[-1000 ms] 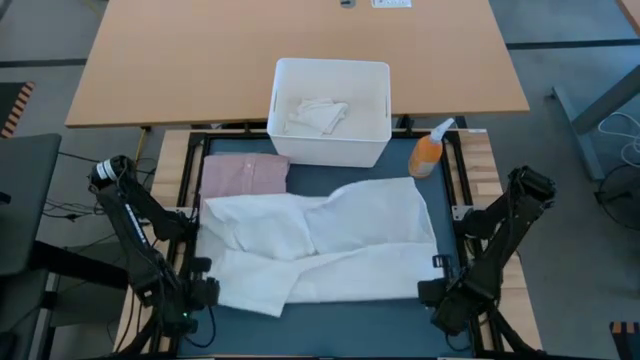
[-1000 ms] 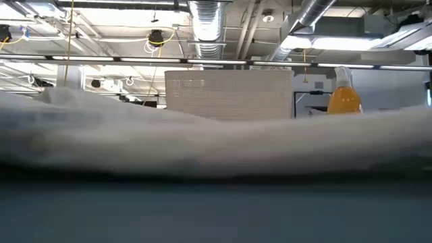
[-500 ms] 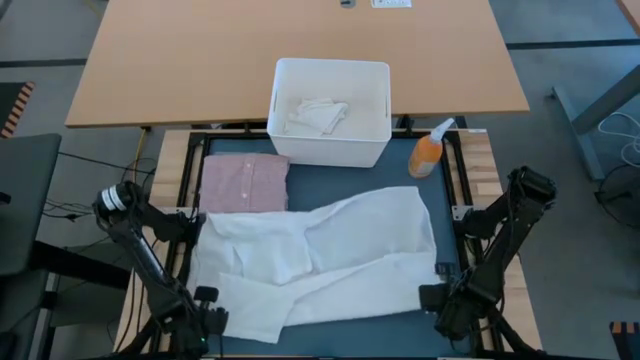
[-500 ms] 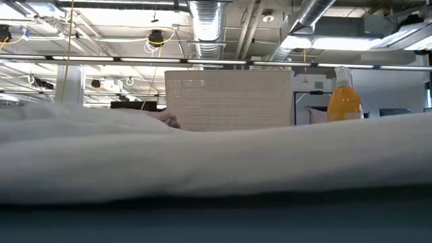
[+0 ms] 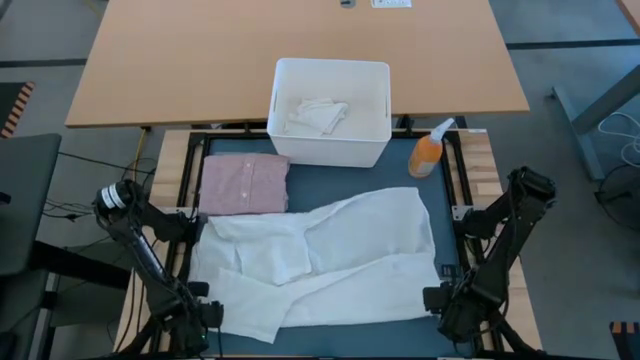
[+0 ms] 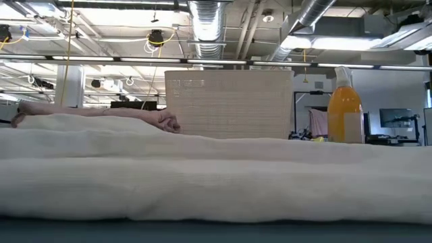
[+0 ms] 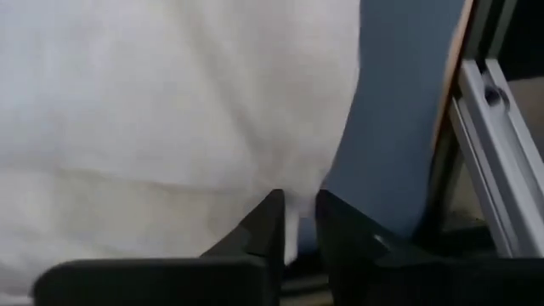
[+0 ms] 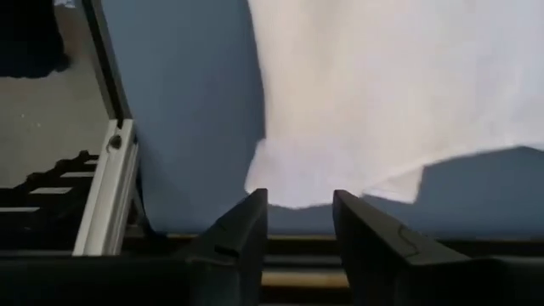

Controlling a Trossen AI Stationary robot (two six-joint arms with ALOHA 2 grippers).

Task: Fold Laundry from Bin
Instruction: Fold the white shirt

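- My left gripper (image 7: pixel 293 223) sits low at the near left corner of the blue mat (image 5: pixel 380 172), fingers parted only a sliver with the white garment's (image 5: pixel 320 255) edge between them; whether it is truly pinched I cannot tell.
- My right gripper (image 8: pixel 297 212) sits at the near right corner, fingers spread and holding nothing, the cloth's hem just beyond them.
- The white garment lies spread across the mat, its long axis running left to right, the right end angled slightly toward the bin (image 5: pixel 330 110).
- A folded pink shirt (image 5: pixel 245 184) lies beside it, near the bin, which holds more white cloth.
- Risk, as I judge it: the left side is bunched and doubled over, so folding now could trap wrinkles.
- If the left fingers snag the edge while lifting away, the cloth may drag askew.
- An orange spray bottle (image 5: pixel 427 152) stands near the far right corner; a wide sweep could topple it.
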